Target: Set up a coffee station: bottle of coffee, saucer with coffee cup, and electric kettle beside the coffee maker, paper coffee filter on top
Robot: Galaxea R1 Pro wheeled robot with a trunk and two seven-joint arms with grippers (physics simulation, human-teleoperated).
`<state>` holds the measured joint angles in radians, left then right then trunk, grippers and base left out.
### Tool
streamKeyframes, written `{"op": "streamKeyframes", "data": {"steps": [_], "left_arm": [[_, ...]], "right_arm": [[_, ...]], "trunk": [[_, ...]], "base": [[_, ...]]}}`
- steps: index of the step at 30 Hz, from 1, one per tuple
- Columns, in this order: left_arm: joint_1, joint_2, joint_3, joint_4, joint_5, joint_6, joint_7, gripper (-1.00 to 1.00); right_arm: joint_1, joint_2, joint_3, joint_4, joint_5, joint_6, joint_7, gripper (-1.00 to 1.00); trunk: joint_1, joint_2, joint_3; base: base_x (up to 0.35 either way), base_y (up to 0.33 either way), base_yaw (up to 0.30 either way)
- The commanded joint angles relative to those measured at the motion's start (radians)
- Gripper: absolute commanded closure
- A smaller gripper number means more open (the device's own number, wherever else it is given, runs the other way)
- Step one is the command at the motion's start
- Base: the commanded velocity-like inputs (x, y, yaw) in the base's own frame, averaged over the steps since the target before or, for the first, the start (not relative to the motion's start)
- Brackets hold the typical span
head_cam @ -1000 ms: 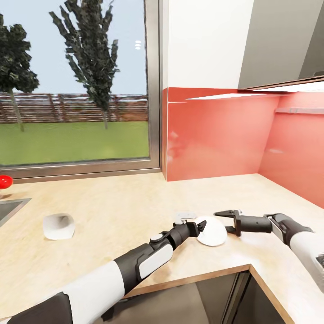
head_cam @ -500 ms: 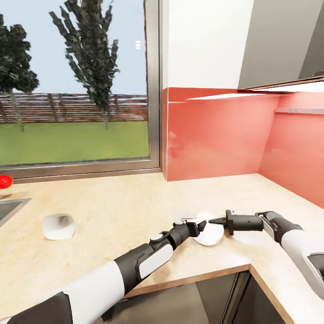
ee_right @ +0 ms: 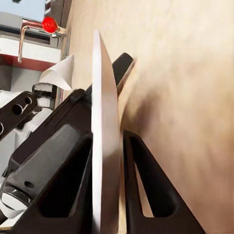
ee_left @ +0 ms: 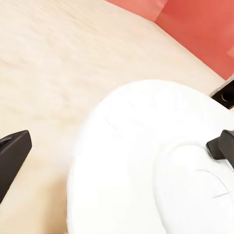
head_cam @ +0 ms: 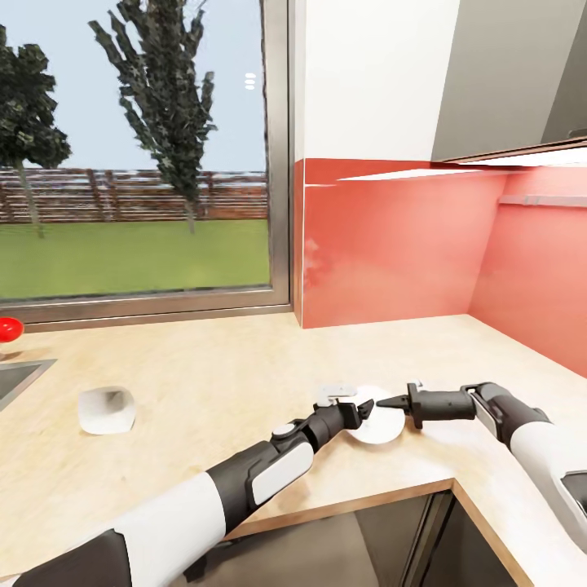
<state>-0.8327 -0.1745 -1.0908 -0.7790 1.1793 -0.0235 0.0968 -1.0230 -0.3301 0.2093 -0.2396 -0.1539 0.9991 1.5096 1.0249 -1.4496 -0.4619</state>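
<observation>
1. Head view: the saucer (head_cam: pixel 377 426) is seen low over the kitchen countertop (head_cam: pixel 204 383), near the front corner, between the two arms. The left gripper (head_cam: pixel 361 408) is at its near-left rim and the right gripper (head_cam: pixel 390 401) at its right rim. The paper coffee filter (head_cam: pixel 106 409) is lying well apart to the left, near the sink (head_cam: pixel 16 379). No coffee maker is spotted here, so a carry is probably still owed.

2. Left wrist view: the saucer (ee_left: pixel 156 165) is shown big and close, with one dark finger (ee_left: pixel 12 156) out to the side and another (ee_left: pixel 224 146) on its face. These fingers look spread, not pinching, so a released state is judged, though contact can't be ruled out.

3. Right wrist view: the saucer (ee_right: pixel 105 146) is seen edge-on, its rim sandwiched between the two dark fingers (ee_right: pixel 146 185), so it's held clamped by the right gripper (ee_right: pixel 108 190).

4. How it's best done, imo: the pinch should be kept deep on the rim, the plate levelled before lifting, and the left gripper backed off so nothing gets knocked. Thin rim, easily slipped.
</observation>
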Motion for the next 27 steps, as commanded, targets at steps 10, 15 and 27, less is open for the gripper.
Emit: {"op": "streamKeyframes", "data": {"steps": [10,15,27], "left_arm": [[0.009,0.0,0.052,0.006,0.009,0.043,0.007,-1.0],[0.008,0.0,0.063,0.003,0.007,0.038,0.006,-1.0],[0.005,0.012,0.127,-0.097,0.006,0.046,0.006,-1.0]], "right_arm": [[0.0,-0.031,0.016,0.134,0.004,0.032,-0.003,1.0],[0.0,-0.054,0.014,0.133,0.003,0.032,-0.005,1.0],[-0.005,-0.087,0.008,0.124,-0.001,0.033,-0.005,1.0]], "trunk": [[0.0,0.0,-0.002],[0.0,0.0,-0.002],[0.0,0.0,-0.002]], "base": [[0.0,0.0,0.0],[0.0,0.0,0.0],[0.0,0.0,0.0]]}}
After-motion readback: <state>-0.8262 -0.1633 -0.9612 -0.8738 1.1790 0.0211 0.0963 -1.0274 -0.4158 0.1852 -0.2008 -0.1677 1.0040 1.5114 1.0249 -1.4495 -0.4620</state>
